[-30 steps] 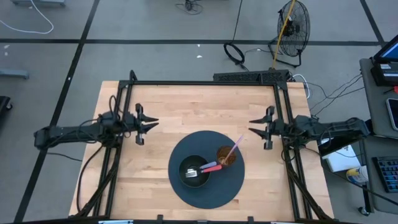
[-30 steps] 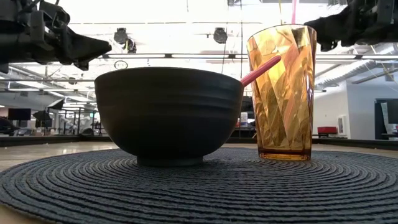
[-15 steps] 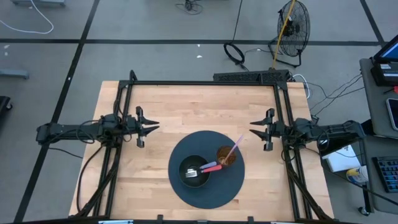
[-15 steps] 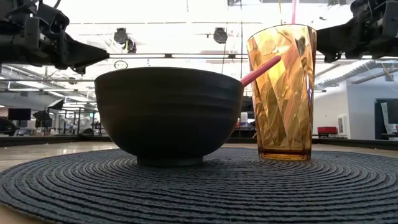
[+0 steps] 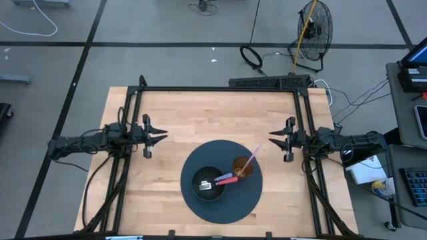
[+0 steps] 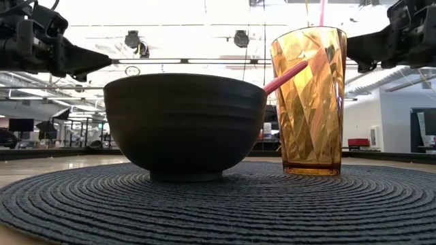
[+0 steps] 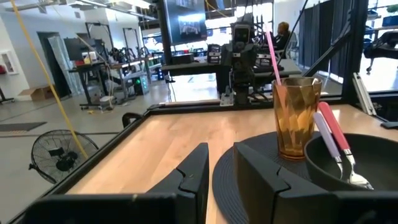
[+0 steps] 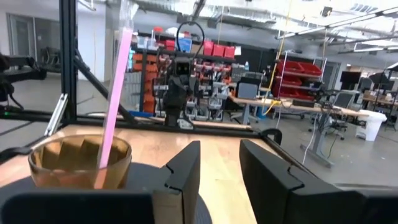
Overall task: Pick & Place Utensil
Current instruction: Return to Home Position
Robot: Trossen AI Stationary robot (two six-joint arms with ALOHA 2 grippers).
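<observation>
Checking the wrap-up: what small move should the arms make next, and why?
Probably draw both arms back toward their bases: the straw stands in the cup, the fork lies in the bowl, and the left end effector and right end effector are open and empty.

You see the black bowl point(image 5: 208, 183) upright on the round dark mat point(image 5: 223, 210). Two utensil handles point(image 5: 228, 178) lean over its rim toward the amber cup point(image 5: 242, 167), which stands just beside it and holds a tilted pink straw point(image 5: 253, 156).

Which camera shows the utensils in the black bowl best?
High view: looks straight down into the black bowl at both colour-handled utensils. Left wrist shows handles and one metal head; low view, a pink handle tip; right wrist, nothing.
</observation>
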